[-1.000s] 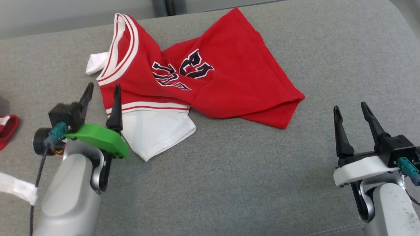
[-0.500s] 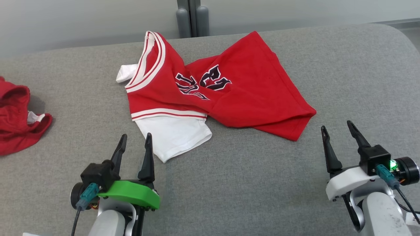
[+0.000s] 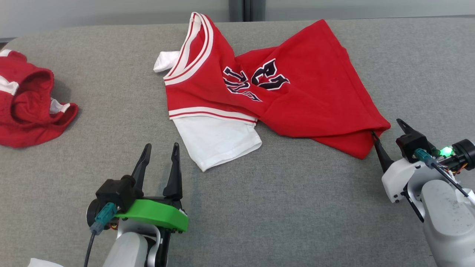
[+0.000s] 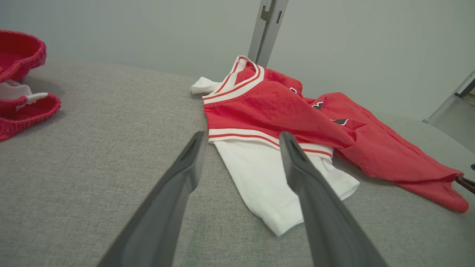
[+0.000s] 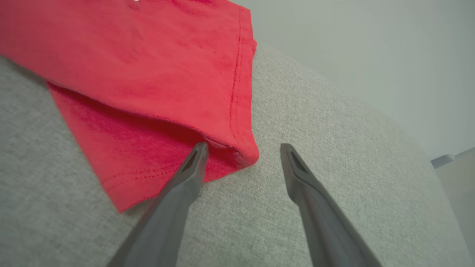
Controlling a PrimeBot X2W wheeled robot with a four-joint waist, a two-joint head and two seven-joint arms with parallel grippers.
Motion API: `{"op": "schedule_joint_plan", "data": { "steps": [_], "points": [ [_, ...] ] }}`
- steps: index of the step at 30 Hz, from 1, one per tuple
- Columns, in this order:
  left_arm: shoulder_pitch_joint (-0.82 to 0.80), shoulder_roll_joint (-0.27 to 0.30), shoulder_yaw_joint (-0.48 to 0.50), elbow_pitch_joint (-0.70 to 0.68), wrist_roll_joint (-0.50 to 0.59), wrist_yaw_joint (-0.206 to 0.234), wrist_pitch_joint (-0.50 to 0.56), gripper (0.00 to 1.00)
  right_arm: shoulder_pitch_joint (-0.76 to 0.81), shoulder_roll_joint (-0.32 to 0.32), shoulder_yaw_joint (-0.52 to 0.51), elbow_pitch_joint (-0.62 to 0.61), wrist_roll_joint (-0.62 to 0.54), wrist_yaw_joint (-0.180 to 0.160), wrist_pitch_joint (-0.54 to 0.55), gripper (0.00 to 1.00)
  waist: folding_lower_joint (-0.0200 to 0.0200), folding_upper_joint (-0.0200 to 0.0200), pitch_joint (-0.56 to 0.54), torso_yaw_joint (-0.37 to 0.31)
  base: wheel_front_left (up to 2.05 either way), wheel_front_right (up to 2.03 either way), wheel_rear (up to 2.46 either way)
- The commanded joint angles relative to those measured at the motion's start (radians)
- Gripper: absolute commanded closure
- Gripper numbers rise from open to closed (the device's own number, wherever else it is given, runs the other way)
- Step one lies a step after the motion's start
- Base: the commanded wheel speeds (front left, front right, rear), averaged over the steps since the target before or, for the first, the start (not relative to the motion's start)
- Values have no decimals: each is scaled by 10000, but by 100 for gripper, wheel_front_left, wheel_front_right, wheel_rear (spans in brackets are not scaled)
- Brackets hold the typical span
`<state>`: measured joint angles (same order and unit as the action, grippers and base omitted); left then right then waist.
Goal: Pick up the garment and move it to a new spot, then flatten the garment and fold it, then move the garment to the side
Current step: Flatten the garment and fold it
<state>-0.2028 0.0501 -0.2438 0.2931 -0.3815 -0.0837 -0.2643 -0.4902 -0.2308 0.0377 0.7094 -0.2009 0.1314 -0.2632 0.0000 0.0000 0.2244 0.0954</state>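
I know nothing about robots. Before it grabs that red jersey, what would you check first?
1. Right claw open: ok, fingers spread.
2. Right claw at the red jersey hem corner: ok, the corner lies between its fingers.
3. Left claw open: ok.
4. Left claw at the white sleeve: not ok, it stands short of it.
5. Jersey flat: not ok, twisted mid-body.
6. Other red garment out of the way: ok, apart at the left.
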Motion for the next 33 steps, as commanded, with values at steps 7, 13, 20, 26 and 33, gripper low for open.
{"op": "schedule_joint_plan", "data": {
  "steps": [7,13,20,26,33],
  "points": [
    [-215,12,-79,-136,-170,119,2,0,-1081,-284,917,1418,503,-15,-19,51,0,0,395,491,0,0,0],
    [-241,11,-153,-192,-255,163,2,0,-1782,-487,1535,2076,924,-15,-11,100,0,0,398,532,0,0,0],
    [-274,11,-277,-169,-311,149,2,0,-3017,-854,1852,1630,860,-15,-12,100,0,0,327,407,0,0,0],
    [-371,10,-406,-195,-386,185,2,0,-4212,-1239,1676,961,131,-15,-11,100,0,0,337,383,0,0,0],
    [-197,11,-418,-157,-464,220,2,0,-3037,-1036,1796,380,55,-15,-11,100,0,0,254,221,0,0,0]
  ]
}}
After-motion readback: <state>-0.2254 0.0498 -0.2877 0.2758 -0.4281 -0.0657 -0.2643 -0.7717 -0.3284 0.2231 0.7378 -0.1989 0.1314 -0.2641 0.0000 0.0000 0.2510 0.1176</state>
